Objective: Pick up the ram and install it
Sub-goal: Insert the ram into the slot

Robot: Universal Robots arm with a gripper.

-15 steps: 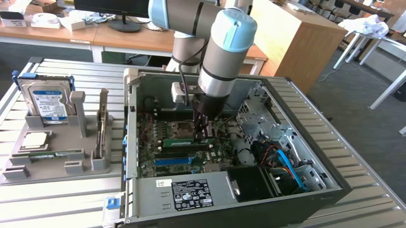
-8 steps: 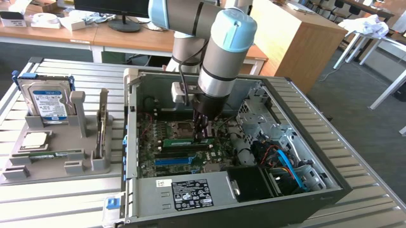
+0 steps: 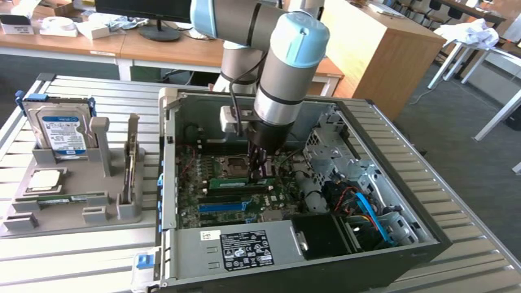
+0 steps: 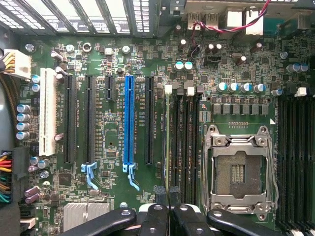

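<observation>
Gripper (image 4: 168, 209) jaws nearly shut on the ram (image 4: 167, 132), held edge-on between them over the slots (image 4: 186, 142); slight tilt or offset could jam it against a slot wall.

Matt green circuit-board ram (image 3: 241, 182), matt black claw (image 4: 168, 195), green lacquered motherboard (image 4: 113, 132) with glossy blue plastic slot (image 4: 129, 123) and bright metal socket frame (image 4: 239, 142), all within a grey sheet-metal case (image 3: 326, 140); at nine o'clock of it in the exterior view, a matt grey plastic fixture (image 3: 73, 204) on the ribbed metal bench (image 3: 468, 201).
</observation>
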